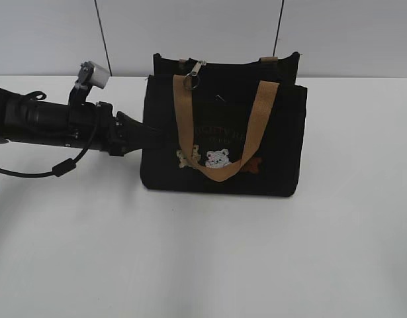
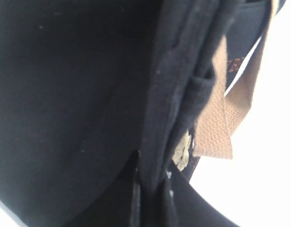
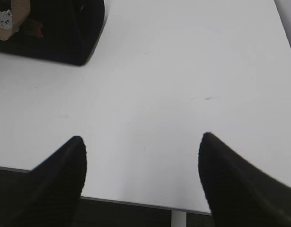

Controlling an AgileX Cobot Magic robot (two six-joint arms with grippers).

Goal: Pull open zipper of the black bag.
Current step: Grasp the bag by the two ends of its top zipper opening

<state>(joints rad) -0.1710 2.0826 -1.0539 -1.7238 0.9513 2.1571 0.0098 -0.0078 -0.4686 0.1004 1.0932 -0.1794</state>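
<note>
The bag [image 1: 223, 142] stands on the bench [image 1: 203, 252] with its zipper [image 1: 194, 74] at the top left, seemingly unpulled; the left pincer [image 2: 152, 189] pinches the bag's side fabric, the right pincer [image 3: 143, 179] gapes empty.

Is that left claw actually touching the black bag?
Touching. In the left wrist view the left gripper pinches the black bag at its side edge; fabric sits between the fingertips.

place: lab-like test bench | cues: plain white table [image 1: 203, 265]; bare pale panelled wall [image 1: 190, 33]
</note>
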